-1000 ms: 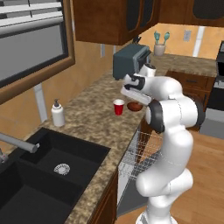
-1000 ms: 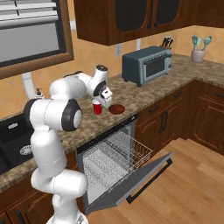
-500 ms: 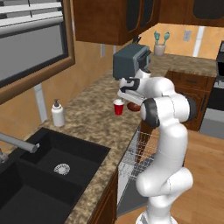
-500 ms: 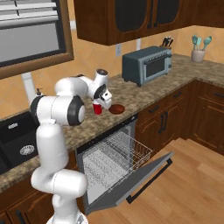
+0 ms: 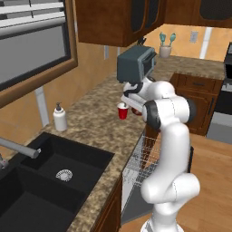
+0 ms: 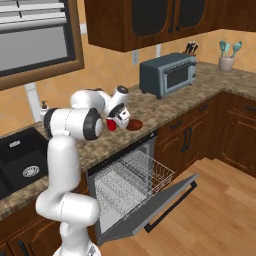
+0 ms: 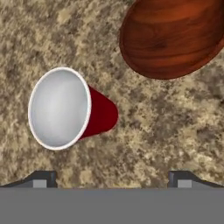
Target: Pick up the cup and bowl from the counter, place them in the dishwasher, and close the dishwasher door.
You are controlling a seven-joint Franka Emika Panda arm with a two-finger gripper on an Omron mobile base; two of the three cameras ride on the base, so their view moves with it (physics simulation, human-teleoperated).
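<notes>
The red cup (image 7: 65, 109) stands upright on the granite counter (image 7: 166, 131), its white inside facing the hand camera. The dark reddish-brown bowl (image 7: 175, 37) sits a short way beyond it. My gripper (image 7: 112, 178) hovers just above them, open, its fingertips (image 7: 41, 178) wide apart with nothing between. From the left base view the cup (image 5: 122, 112) is just left of my hand (image 5: 131, 97), and the bowl (image 5: 137, 111) is partly hidden behind the arm. The dishwasher door (image 6: 165, 200) hangs open below the counter edge, with the wire rack (image 6: 132, 175) pulled out.
A grey toaster oven (image 6: 167, 74) stands further along the counter. The white soap dispenser (image 5: 60, 118) is beside the black sink (image 5: 54, 176). A utensil holder (image 6: 226, 60) sits in the far corner. Wooden cabinets (image 6: 200, 130) flank the dishwasher.
My hand has come down and shifted slightly towards the cup. The cup, the bowl and the dishwasher door have stayed where they were.
</notes>
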